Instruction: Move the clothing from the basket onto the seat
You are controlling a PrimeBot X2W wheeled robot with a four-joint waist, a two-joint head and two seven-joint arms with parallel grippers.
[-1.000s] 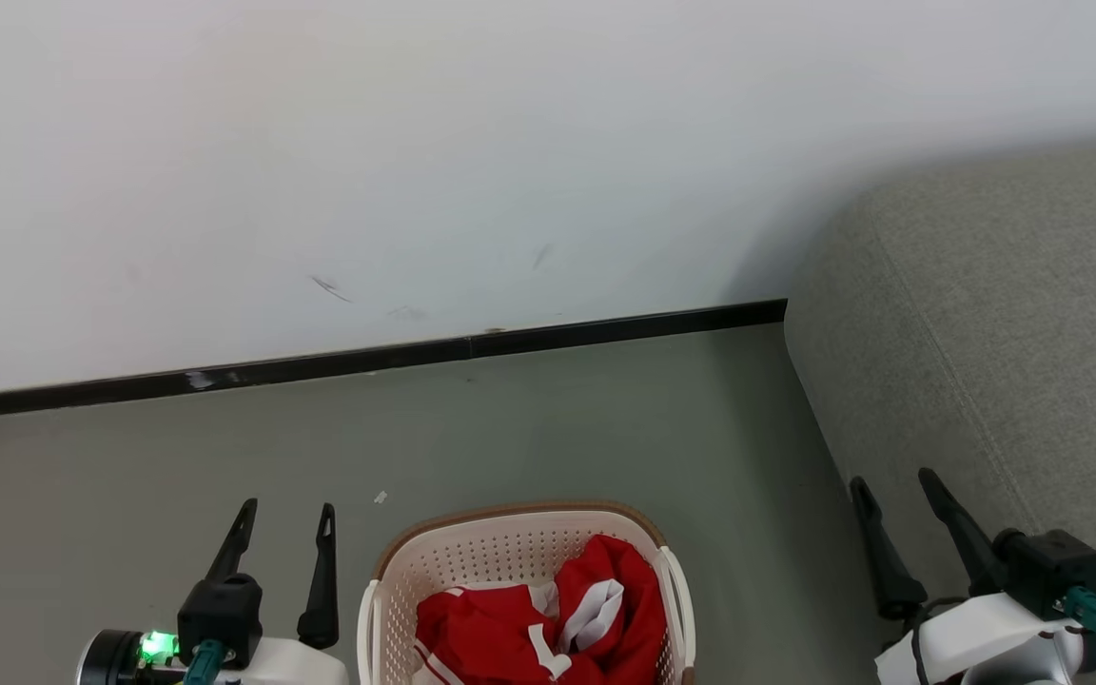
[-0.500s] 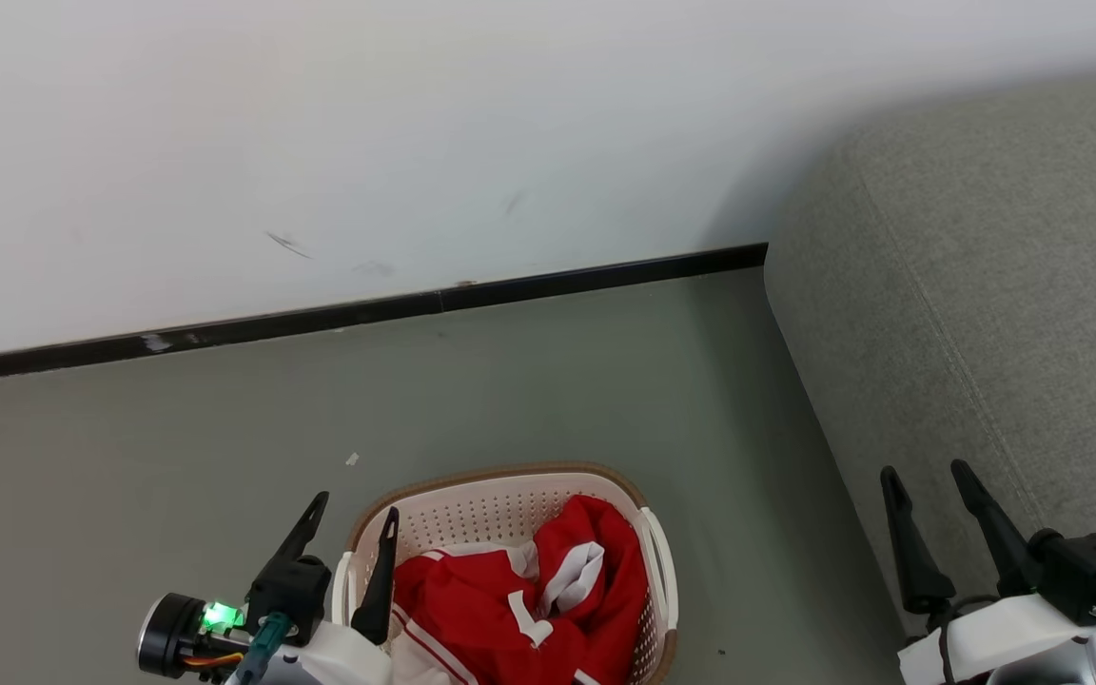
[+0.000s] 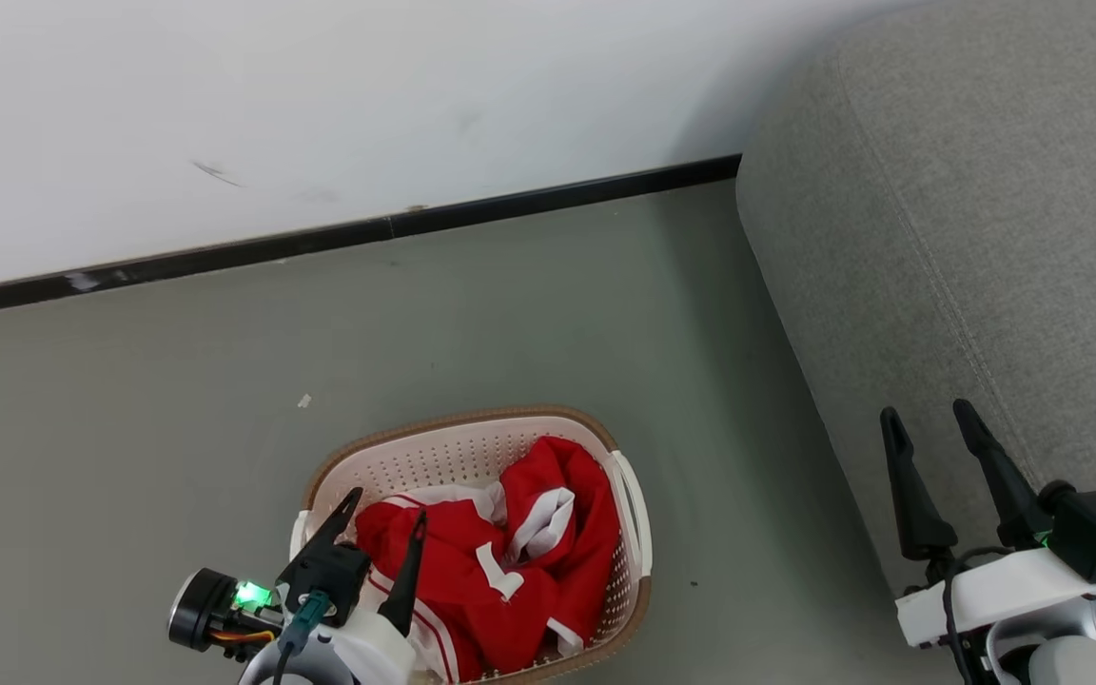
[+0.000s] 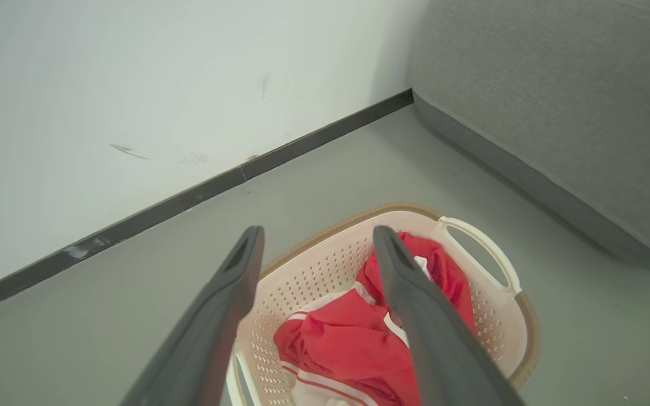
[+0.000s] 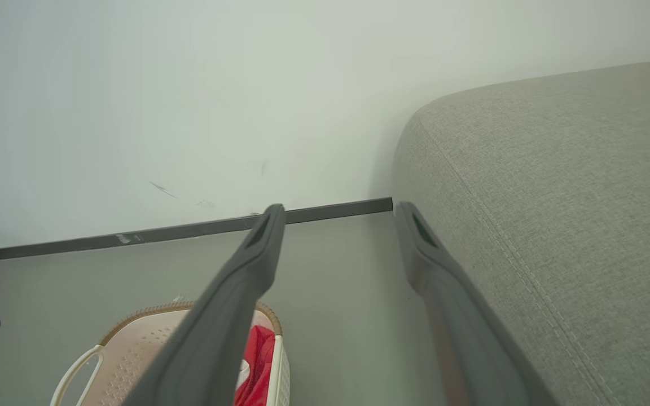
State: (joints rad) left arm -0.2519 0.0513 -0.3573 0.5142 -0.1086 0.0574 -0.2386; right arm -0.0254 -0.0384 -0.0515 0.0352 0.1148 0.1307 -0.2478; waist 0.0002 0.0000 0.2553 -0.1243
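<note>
The cream basket (image 3: pixel 453 425) with a brown rim stands on the floor, left of the grey seat (image 3: pixel 986 190). Red clothing (image 3: pixel 500 580) with white trim lies bunched inside it. My left gripper (image 3: pixel 388 504) is open above the basket's near left part, its fingers over the red fabric without holding it. In the left wrist view the open left gripper (image 4: pixel 318 231) frames the basket (image 4: pixel 313 270) and the clothing (image 4: pixel 347 344). My right gripper (image 3: pixel 925 410) hangs open at the seat's front edge. The right wrist view has the right gripper (image 5: pixel 339 207) open beside the seat (image 5: pixel 556 197).
A white wall (image 3: pixel 320 95) with a black skirting board (image 3: pixel 396 226) runs behind the basket. Grey floor (image 3: pixel 510 314) lies between wall, basket and seat. A small pale scrap (image 3: pixel 303 401) lies on the floor left of the basket.
The head camera has tilted down, so the whole scene sits higher in view. My left gripper has moved right, from beside the basket to over its clothing. The right gripper has hardly moved.
</note>
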